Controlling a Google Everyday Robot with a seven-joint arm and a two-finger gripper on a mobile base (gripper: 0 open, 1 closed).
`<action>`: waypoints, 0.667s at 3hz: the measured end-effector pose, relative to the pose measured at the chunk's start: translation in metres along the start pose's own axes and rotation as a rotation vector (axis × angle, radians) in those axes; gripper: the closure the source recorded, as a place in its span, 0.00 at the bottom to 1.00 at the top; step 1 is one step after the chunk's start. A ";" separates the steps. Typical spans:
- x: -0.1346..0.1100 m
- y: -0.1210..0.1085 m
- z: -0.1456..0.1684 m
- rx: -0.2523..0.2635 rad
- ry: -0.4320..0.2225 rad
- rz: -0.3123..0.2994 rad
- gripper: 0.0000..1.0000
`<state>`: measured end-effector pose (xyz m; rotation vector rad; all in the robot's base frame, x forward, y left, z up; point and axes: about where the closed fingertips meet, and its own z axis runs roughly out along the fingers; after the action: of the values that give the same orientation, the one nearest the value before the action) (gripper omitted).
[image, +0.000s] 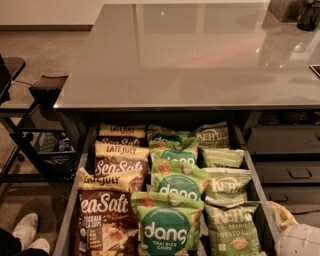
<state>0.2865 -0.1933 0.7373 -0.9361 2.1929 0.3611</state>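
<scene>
An open drawer (70, 220) under a grey table (200, 55) holds three columns of snack bags. Brown Late July Sea Salt bags (107, 215) fill the left column, green Dang rice chips bags (167, 227) the middle, and green Kettle potato chip bags (232, 230) the right. My gripper (282, 216) shows only in part at the bottom right corner, a beige and white shape just outside the drawer's right wall. It is nearest to the front Kettle bag and holds nothing that I can see.
Closed drawers (290, 172) sit right of the open one. A black armrest and frame (47, 90) stand at the left, with a person's white shoes (27, 232) on the floor below. Dark objects (305, 12) rest on the table's far right corner.
</scene>
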 end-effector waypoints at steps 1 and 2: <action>0.018 -0.007 -0.002 0.033 0.061 -0.030 0.00; 0.029 -0.012 0.018 0.051 0.109 -0.059 0.00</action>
<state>0.2907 -0.2073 0.7044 -1.0111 2.2567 0.2299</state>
